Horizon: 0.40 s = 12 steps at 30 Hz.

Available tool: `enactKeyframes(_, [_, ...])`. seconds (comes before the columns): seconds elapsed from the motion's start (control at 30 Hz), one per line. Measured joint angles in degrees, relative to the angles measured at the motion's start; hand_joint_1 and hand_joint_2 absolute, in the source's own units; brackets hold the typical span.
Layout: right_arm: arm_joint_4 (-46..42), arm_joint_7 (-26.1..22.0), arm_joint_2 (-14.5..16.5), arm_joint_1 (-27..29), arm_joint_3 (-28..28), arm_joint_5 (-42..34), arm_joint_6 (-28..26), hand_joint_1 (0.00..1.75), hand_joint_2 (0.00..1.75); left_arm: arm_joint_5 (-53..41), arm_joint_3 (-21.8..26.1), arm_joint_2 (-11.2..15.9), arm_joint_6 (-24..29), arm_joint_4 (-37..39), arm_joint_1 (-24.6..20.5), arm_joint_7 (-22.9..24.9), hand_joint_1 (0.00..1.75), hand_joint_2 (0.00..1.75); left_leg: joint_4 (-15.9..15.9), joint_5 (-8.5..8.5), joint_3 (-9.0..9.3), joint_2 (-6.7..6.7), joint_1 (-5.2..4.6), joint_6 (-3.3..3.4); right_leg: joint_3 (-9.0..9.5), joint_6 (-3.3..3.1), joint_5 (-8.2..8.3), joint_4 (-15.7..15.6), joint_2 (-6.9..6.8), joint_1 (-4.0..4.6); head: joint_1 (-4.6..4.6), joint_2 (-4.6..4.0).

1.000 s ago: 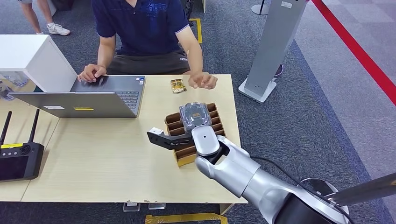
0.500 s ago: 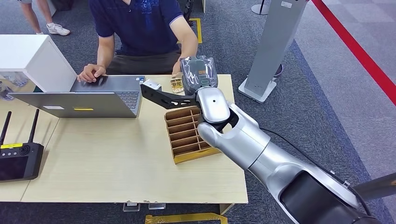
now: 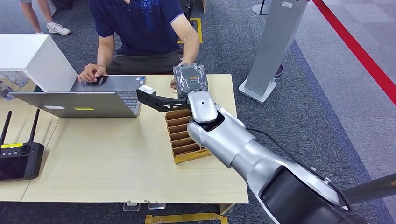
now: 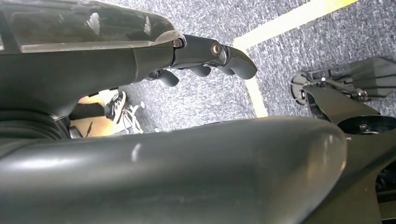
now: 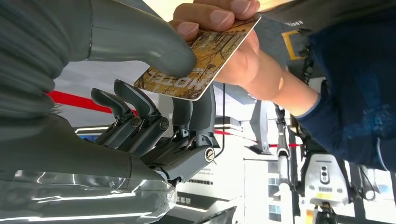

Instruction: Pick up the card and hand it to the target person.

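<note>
In the right wrist view a gold patterned card point(image 5: 201, 60) is pinched between my right hand's point(image 5: 154, 98) thick thumb and darker fingers. A person's hand point(image 5: 252, 65) grips the card's other end with its fingertips. Seen from the head, my right hand point(image 3: 190, 80) is raised over the table's far edge, right in front of the seated person point(image 3: 140, 23) in a dark blue shirt, and its back hides the card. My left hand point(image 4: 205, 51) hangs over grey carpet, fingers loosely curved and holding nothing.
A brown slotted cardboard box point(image 3: 184, 140) sits on the wooden table point(image 3: 102, 158) under my right forearm. An open laptop point(image 3: 93, 95) lies to the left under the person's other hand. A black controller point(image 3: 18, 161), a white box point(image 3: 32, 58) and a grey stand point(image 3: 271, 46) surround the table.
My right hand rose from above the slotted box to the table's far edge, then shifted slightly left. The person's hand left the table and came up behind my hand.
</note>
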Motion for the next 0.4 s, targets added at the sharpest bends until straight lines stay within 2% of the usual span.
enactKeyframes(0.03, [0.76, 0.01, 0.14, 0.00, 0.01, 0.00, -0.01, 1.71, 1.75, 0.00, 0.00, 0.00, 0.00, 0.00, 0.01, 0.02, 0.00, 0.00, 0.00, 0.00, 0.00, 0.00, 0.00, 0.00, 0.00, 0.00, 0.00, 0.00, 0.00, 0.00, 0.00, 0.00])
enactKeyframes(0.17, [3.38, 0.02, 0.61, 0.01, 0.08, 0.12, -0.02, 0.00, 1.75, -0.15, 0.00, 0.00, -0.44, 0.00, 0.01, -0.14, 0.00, 0.00, 0.00, 0.00, 0.01, 0.00, 0.00, 0.00, 0.00, 0.00, 0.00, 0.00, 0.00, 0.00, 0.00, 0.00])
enactKeyframes(0.4, [5.24, 0.57, 0.88, 0.02, 0.26, 0.57, -0.14, 0.00, 1.75, -0.93, -0.02, 0.00, -1.19, 0.00, 0.01, -1.10, 0.00, 0.00, 0.00, 0.00, 0.02, 0.00, 0.00, 0.00, -0.01, 0.00, 0.00, 0.00, 0.01, 0.00, 0.00, 0.00])
